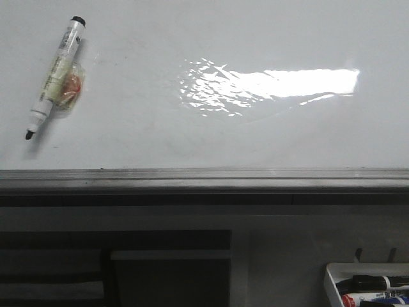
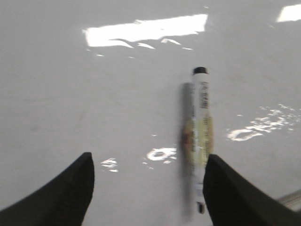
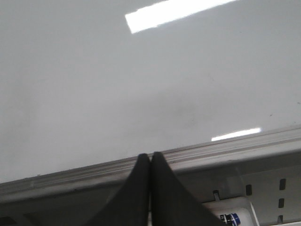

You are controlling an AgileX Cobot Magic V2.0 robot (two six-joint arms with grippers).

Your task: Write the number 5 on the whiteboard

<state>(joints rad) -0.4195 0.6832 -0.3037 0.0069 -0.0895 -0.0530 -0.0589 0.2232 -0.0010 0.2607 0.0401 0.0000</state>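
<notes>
The whiteboard (image 1: 204, 134) is a large glossy white board with a grey edge rail (image 1: 204, 179). A white marker pen (image 1: 56, 75) with a black tip and black end lies on it at the far left, uncapped tip toward the rail. No number 5 shows on the board. In the left wrist view my left gripper (image 2: 148, 162) is open above the board, the pen (image 2: 200, 141) lying just inside one finger. In the right wrist view my right gripper (image 3: 150, 157) is shut and empty over the rail (image 3: 197, 157). Neither gripper shows in the front view.
A small white tray (image 1: 367, 284) with several markers hangs below the rail at the right; it also shows in the right wrist view (image 3: 235, 212). A bright light glare (image 1: 268, 83) lies on the board's middle. Dark shelving sits below at the left.
</notes>
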